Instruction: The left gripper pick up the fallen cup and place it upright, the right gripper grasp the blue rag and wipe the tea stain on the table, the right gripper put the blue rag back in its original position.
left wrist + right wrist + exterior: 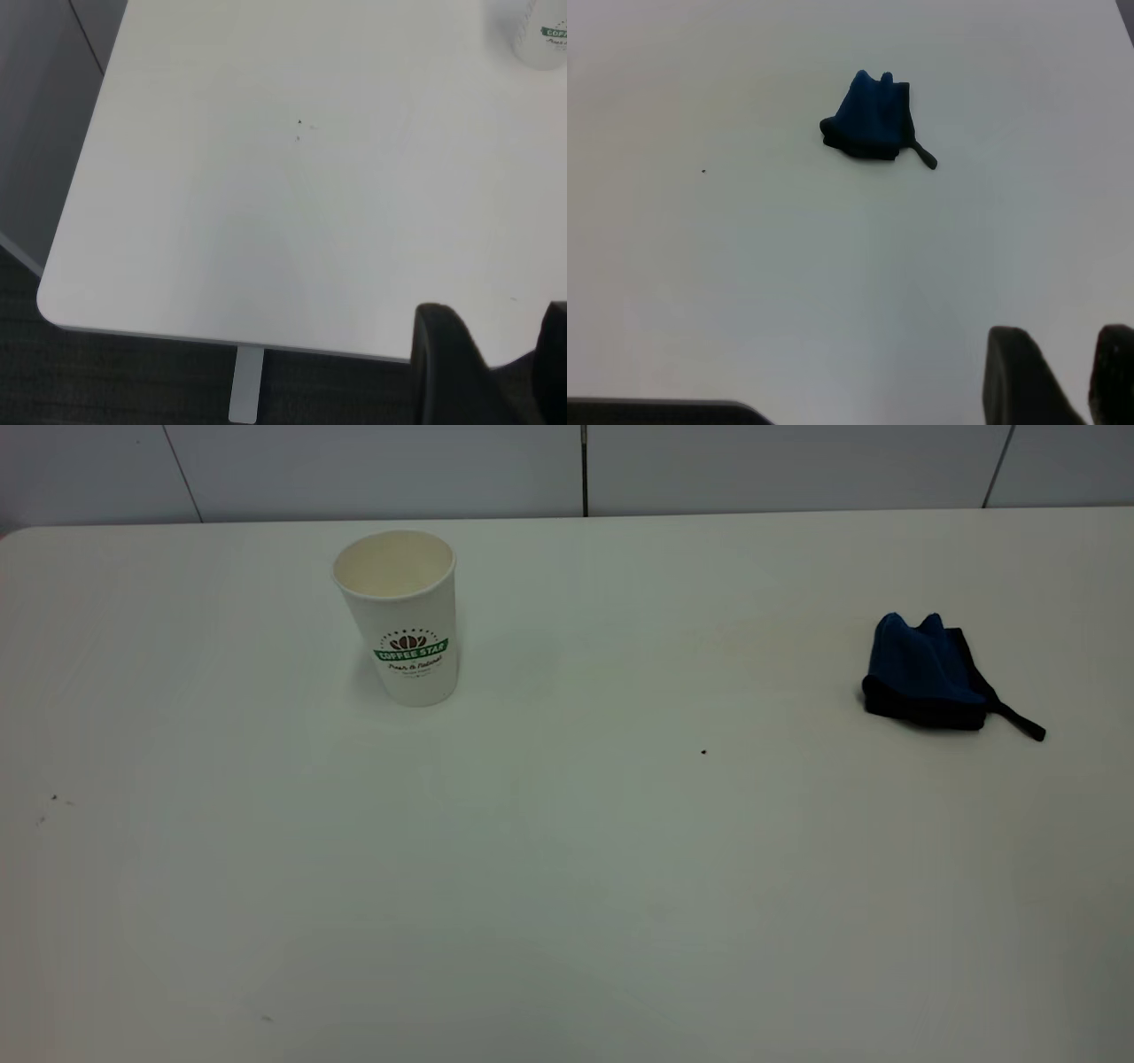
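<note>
The white paper cup (403, 615) with a green logo stands upright at the back left of the table; its base also shows in the left wrist view (542, 35). The blue rag (926, 673) lies crumpled at the right side of the table, and shows in the right wrist view (871, 128). A faint yellowish mark (762, 646) lies on the table left of the rag. Neither arm shows in the exterior view. My left gripper (496, 328) hangs open and empty over the table's near left corner. My right gripper (1072, 354) is open and empty, well back from the rag.
The white table (567, 868) reaches a grey panelled wall at the back. A small dark speck (703, 752) lies near the middle, and a few specks (53, 798) lie at the left. The table's corner edge (53, 310) and a leg show in the left wrist view.
</note>
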Controlling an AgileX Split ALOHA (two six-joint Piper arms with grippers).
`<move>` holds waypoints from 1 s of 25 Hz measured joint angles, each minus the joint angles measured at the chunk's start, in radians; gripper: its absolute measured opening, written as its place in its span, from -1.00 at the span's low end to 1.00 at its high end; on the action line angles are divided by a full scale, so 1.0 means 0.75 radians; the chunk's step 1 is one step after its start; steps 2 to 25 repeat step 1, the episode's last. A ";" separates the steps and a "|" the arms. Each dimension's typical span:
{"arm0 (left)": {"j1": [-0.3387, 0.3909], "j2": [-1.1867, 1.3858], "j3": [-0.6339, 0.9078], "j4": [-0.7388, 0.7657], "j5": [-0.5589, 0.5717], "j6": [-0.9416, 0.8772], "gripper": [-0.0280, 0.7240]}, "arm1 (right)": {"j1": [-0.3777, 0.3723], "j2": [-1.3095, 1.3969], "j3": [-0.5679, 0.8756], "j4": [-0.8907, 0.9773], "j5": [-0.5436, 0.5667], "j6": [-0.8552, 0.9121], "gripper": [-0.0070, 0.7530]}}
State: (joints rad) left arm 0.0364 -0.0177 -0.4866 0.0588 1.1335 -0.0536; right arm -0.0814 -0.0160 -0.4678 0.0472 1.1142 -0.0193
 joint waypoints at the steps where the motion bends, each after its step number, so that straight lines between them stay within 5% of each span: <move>1: 0.000 0.000 0.000 0.000 0.000 0.000 -0.19 | 0.000 0.000 0.000 0.000 0.000 0.000 -0.36; 25: 0.000 0.000 0.000 0.000 0.000 0.000 -0.19 | 0.000 0.000 0.000 0.000 0.000 0.000 -0.36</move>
